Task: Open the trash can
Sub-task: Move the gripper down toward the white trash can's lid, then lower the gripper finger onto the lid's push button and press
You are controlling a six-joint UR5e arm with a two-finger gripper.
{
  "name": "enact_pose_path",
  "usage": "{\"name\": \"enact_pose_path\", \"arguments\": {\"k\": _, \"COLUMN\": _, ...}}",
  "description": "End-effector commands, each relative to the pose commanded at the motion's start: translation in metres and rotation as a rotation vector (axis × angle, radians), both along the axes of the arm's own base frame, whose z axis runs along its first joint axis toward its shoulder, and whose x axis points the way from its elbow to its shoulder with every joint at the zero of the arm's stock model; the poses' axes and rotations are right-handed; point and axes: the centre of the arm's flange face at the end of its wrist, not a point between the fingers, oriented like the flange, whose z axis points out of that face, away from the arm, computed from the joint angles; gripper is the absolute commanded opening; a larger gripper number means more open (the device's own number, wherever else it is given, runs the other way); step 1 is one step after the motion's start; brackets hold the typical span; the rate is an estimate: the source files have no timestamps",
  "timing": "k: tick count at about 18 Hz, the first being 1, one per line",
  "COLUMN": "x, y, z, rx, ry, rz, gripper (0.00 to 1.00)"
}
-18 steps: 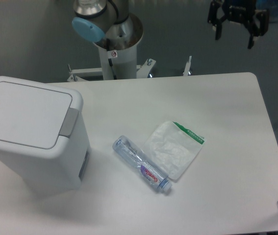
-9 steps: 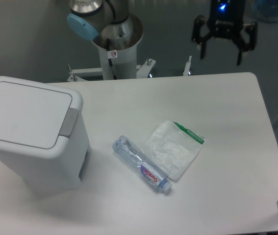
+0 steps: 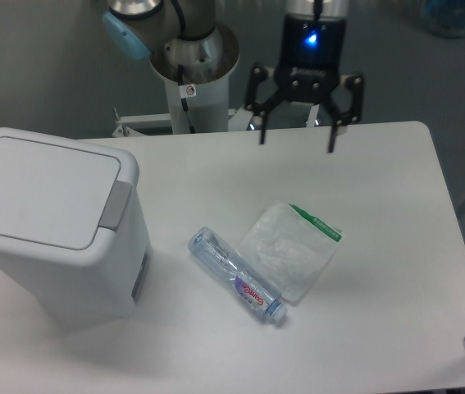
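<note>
Only one view, fixed camera.

End effector (image 3: 298,136): fingers spread wide, nothing between them, pointing down. It hangs over the far edge of the surface (image 3: 380,246), roughly mid-width in frame, blue status light on the wrist body above it.

Trash can (image 3: 56,222): sits at the near-left of the surface, lid (image 3: 43,190) flat and fully down, so the task is not yet started. Grey push tab (image 3: 115,204) is on the lid's right-hand rim, i.e. the side facing the middle of the surface.

Key relation: the can lies to frame-left of the end effector and nearer the camera, well apart. The tab is the closest part of the can to the end effector, which is convenient. Lid's long axis runs roughly left-right in frame, hinge presumably on the far-left side opposite the tab.

My read of the next move: translate left and toward the camera, then come down on the tab. Probably better with fingers brought together, since a wide spread could straddle the narrow tab and miss.

Clutter: bottle (image 3: 238,275) and plastic bag (image 3: 291,250), touching each other at mid-surface, right of the can. They sit below the straight line to the tab, likely no conflict.
</note>
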Motion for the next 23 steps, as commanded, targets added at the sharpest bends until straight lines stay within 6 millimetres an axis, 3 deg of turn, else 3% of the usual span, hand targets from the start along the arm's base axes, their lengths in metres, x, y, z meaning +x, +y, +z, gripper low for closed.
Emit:
{"name": "enact_pose_path", "arguments": {"k": 6, "x": 0.04, "y": 0.058, "z": -0.031, "rx": -0.012, "ry": -0.023, "rz": -0.129, "gripper": 1.0}}
{"name": "enact_pose_path", "arguments": {"k": 10, "x": 0.061, "y": 0.079, "z": -0.04, "rx": -0.015, "ry": -0.029, "rz": -0.18, "gripper": 1.0}}
{"name": "enact_pose_path", "arguments": {"k": 16, "x": 0.075, "y": 0.094, "z": -0.058, "rx": -0.032, "ry": -0.052, "rz": -0.219, "gripper": 1.0}}
{"name": "enact_pose_path", "arguments": {"k": 23, "x": 0.087, "y": 0.101, "z": -0.052, "rx": -0.007, "ry": -0.08, "rz": -0.229, "gripper": 1.0}}
